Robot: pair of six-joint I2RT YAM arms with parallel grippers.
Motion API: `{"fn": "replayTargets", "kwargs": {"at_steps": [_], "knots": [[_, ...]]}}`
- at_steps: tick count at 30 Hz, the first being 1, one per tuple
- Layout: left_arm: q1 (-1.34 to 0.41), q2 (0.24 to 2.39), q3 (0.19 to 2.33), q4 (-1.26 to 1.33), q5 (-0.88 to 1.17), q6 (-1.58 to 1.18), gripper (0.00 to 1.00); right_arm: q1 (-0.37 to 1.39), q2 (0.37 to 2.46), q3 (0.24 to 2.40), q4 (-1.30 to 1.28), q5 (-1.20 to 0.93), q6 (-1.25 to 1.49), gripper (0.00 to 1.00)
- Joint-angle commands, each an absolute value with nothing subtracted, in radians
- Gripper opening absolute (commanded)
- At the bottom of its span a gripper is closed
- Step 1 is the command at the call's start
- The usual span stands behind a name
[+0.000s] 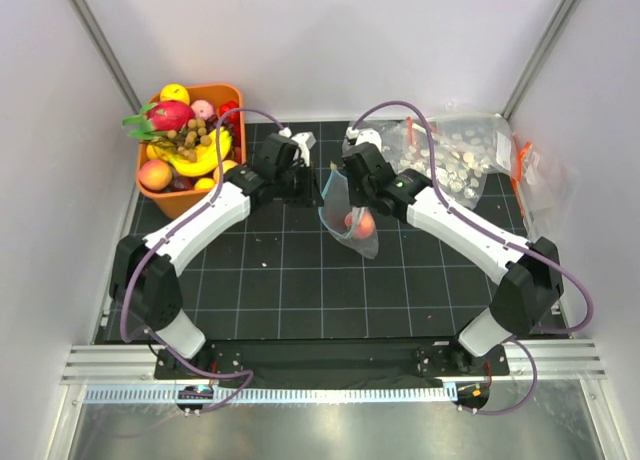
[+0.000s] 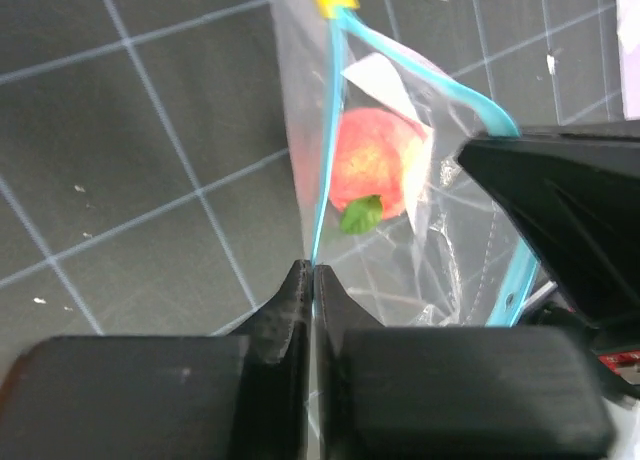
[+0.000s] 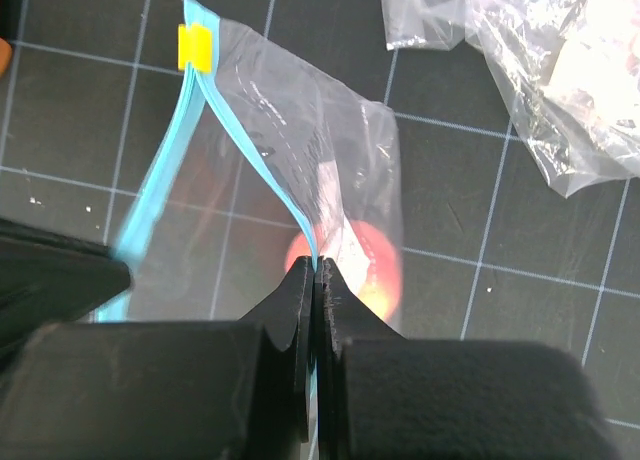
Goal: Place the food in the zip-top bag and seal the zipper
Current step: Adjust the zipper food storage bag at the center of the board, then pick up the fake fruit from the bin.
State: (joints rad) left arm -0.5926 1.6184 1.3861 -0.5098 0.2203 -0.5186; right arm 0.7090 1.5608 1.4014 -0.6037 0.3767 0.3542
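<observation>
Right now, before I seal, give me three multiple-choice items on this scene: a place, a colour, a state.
1. The orange basket sits: A) far left corner B) far right corner C) near edge, centre.
2. The slider on the zipper is: A) red B) yellow C) green.
3. The left fingers are: A) open over the mat B) shut on a banana C) shut on the zipper.
Answers: 1 A, the top view shows it far left; 2 B, both wrist views show yellow; 3 C, they pinch it.
</observation>
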Motion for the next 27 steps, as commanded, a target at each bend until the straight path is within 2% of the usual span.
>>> {"fn": "replayTargets", "kwargs": {"at_steps": [1, 3, 4, 9, 12, 16, 18, 27], "knots": [[-0.552, 1.588, 1.358, -0.468, 0.215, -0.519, 0.20, 0.704, 1.548, 1.391, -0.589, 0.383, 0.357, 0.01], [-0.528, 1.548, 1.342, -0.486, 0.154, -0.503, 0.40, 0.704, 1.549, 1.373, -0.575, 0.382, 0.370, 0.01], [-0.517, 1.533, 1.332, -0.497, 0.134, -0.488, 0.55, 0.704, 1.549, 1.365, -0.568, 0.380, 0.374, 0.01], [-0.427, 1.413, 1.345, -0.592, -0.048, -0.457, 0.77, 0.701, 1.546, 1.283, -0.493, 0.345, 0.397, 0.01], [-0.384, 1.330, 1.339, -0.612, -0.164, -0.480, 1.00, 0.703, 1.546, 1.252, -0.460, 0.328, 0.399, 0.02], [-0.286, 1.272, 1.339, -0.623, -0.307, -0.509, 1.00, 0.703, 1.529, 1.227, -0.436, 0.321, 0.379, 0.02], [-0.250, 1.270, 1.371, -0.633, -0.301, -0.508, 0.99, 0.703, 1.523, 1.216, -0.423, 0.322, 0.370, 0.02], [-0.106, 1.446, 1.604, -0.787, -0.367, -0.508, 1.00, 0.703, 1.494, 1.193, -0.414, 0.328, 0.344, 0.01]]}}
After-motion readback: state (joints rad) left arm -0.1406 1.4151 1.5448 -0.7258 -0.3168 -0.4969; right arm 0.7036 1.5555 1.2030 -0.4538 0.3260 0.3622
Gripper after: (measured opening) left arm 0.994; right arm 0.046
